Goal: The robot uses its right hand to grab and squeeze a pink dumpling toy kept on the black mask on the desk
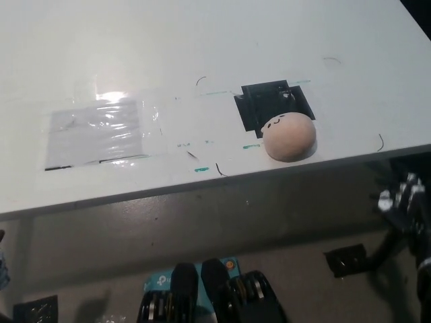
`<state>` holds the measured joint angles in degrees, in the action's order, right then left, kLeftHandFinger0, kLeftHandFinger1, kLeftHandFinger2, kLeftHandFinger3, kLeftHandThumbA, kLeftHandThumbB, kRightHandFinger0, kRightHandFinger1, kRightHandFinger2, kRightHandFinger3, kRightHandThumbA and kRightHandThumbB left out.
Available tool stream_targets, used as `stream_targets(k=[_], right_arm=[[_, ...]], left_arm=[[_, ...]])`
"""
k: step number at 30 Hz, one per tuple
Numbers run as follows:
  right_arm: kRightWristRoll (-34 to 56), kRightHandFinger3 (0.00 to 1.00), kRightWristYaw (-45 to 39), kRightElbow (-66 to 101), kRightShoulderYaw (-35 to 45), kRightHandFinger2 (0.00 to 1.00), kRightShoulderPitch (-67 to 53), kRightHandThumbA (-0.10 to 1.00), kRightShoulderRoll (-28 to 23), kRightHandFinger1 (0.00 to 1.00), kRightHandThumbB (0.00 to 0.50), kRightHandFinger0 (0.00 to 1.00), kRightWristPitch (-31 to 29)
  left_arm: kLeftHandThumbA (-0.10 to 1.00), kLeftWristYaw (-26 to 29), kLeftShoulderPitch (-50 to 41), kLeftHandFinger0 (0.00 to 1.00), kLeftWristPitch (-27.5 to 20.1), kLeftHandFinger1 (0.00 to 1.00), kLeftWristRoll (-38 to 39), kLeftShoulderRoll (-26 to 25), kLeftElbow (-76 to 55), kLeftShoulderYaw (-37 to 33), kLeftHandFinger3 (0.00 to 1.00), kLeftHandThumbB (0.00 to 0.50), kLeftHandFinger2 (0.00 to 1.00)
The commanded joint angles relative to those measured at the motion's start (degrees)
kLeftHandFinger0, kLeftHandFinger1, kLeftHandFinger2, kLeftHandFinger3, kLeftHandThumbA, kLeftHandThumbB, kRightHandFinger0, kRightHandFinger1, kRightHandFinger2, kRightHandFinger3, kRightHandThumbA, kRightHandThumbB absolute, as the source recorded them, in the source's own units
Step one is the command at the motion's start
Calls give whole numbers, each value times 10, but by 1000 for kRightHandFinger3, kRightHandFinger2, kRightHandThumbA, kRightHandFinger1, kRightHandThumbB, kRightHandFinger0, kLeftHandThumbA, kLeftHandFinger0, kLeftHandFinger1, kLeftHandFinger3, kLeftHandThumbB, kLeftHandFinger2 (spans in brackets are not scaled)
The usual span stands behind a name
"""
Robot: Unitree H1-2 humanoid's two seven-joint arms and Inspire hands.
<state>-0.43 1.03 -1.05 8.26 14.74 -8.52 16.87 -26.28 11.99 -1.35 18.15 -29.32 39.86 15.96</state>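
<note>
The pink dumpling toy [289,136], round with a small smiling face, sits on the white desk [202,40] near its front edge. It rests on the front right corner of the black mask [269,104], a dark square patch, and hangs partly over onto the bare desk. My black right hand [404,205] is at the right edge of the head view, below and in front of the desk edge, well apart from the toy. It is dark and blurred, and holds nothing that I can see. My white left hand does not show.
A shiny clear plastic sheet [94,134] lies flat on the desk's left half. Small green tape marks [202,169] and pen arcs dot the surface around the mask. The desk's front edge [168,192] runs across the picture, with grey floor and a black tape patch [347,259] below.
</note>
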Motion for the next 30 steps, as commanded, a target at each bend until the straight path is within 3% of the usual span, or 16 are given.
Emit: stream_targets(k=[1, 2, 3, 6, 10, 11, 12, 13, 14, 15, 16, 18, 19, 30], right_arm=[[7, 1000, -12, 39, -3, 774, 57, 189, -21, 612, 194, 533, 24], [19, 1000, -29, 44, -8, 788, 88, 106, -29, 618, 157, 527, 14], [20, 1000, -31, 44, -8, 790, 91, 105, -30, 620, 157, 528, 14], [4, 1000, -41, 53, -30, 785, 171, 174, -45, 597, 229, 464, 35], [-10, 1000, -66, 35, -65, 834, 214, 238, -68, 574, 219, 469, 23], [-13, 1000, -72, 30, -75, 858, 225, 257, -74, 537, 228, 425, 24], [-10, 1000, -79, 28, -82, 909, 231, 277, -78, 627, 244, 489, 24], [-11, 1000, -91, 30, -96, 1000, 241, 297, -85, 830, 257, 708, 31], [-28, 1000, -104, 29, -118, 1000, 251, 377, -98, 1000, 270, 1000, 39], [-38, 1000, -123, 22, -142, 1000, 265, 476, -110, 1000, 373, 1000, 37], [-62, 1000, -137, 12, -173, 1000, 279, 542, -125, 1000, 400, 1000, 40], [-58, 1000, -133, 12, -180, 1000, 280, 543, -130, 1000, 406, 1000, 42], [-79, 1000, -147, 9, -210, 1000, 293, 631, -139, 1000, 489, 1000, 66], [-124, 1000, -126, -63, -269, 1000, 289, 743, -105, 1000, 500, 1000, 49]], left_arm=[[752, -19, 9, 0, -3, 0, 20, -13, -6, 8, 88, 500, 47], [763, -17, 9, 0, -9, 0, 18, -12, -4, 8, 84, 500, 40], [764, -17, 10, 0, -9, 0, 18, -12, -4, 8, 83, 500, 39], [766, -17, 6, 0, -3, 0, 18, -12, -10, 7, 118, 500, 56], [770, -20, 6, 0, -7, 0, 18, -13, -6, 7, 92, 500, 47], [785, -15, 6, 0, -5, 0, 15, -13, -8, 6, 90, 500, 53], [786, -15, 6, 0, -5, 0, 15, -13, -9, 6, 87, 500, 53], [789, -16, 6, 0, -6, 0, 15, -13, -9, 6, 84, 500, 54], [804, -15, 5, 0, -7, 0, 14, -13, -9, 6, 89, 500, 62], [805, -16, 4, 0, -9, 0, 15, -12, -9, 7, 90, 500, 64], [805, -16, 3, 0, -9, 0, 16, -12, -11, 7, 92, 500, 62], [806, -16, 3, 0, -8, 0, 16, -13, -11, 7, 93, 500, 60], [807, -15, 7, 0, -10, 0, 14, -12, -5, 6, 91, 500, 60], [817, -17, 8, 0, -8, 0, 16, -13, -9, 7, 95, 500, 59]])
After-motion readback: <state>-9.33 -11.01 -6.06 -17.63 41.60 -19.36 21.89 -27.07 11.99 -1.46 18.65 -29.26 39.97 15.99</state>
